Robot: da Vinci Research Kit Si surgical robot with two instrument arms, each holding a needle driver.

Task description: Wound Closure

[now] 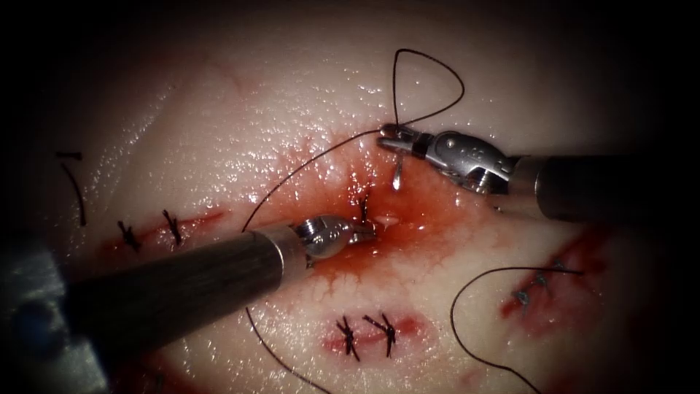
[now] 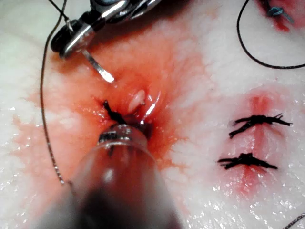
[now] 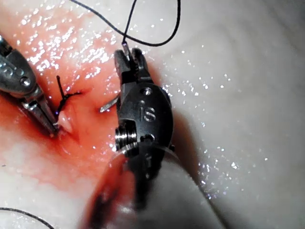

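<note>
Endoscope: right pincer (image 1: 389, 136) clenched on the needle (image 1: 397, 175) near its thread end; the needle hangs down from the jaws, free of the tissue (image 1: 219, 109), tip above the red fluid (image 1: 423, 211) just right of the cut (image 1: 383, 219). Thread (image 1: 430, 66) loops up from the jaws and another run trails left and down past the left tool's shaft. Left pincer (image 1: 364, 232) sits at the cut next to a dark stitch (image 1: 363, 208), jaws closed on a small pale bit of tissue at the wound edge. Finished stitches (image 1: 368, 332) lie below; more sit far left and far right.

Left wrist: left pincer (image 2: 143, 125) tips buried at the cut, gripping the pale tissue flap (image 2: 137, 99); dark stitch (image 2: 113, 112) just beside. Right pincer (image 2: 66, 40) holds the needle (image 2: 97, 67), shiny tip pointing at the wound, not touching. Thread (image 2: 45, 109) runs along the side. Two finished stitches (image 2: 250, 140) close together.

Right wrist: right pincer (image 3: 131, 59) clamped on the needle (image 3: 108, 106), which shows beside the wrist, clear of the tissue. Thread (image 3: 157, 44) arcs off the jaws. Left pincer (image 3: 50, 124) pinches the pale flap (image 3: 64, 123) next to the dark stitch (image 3: 66, 93).
</note>
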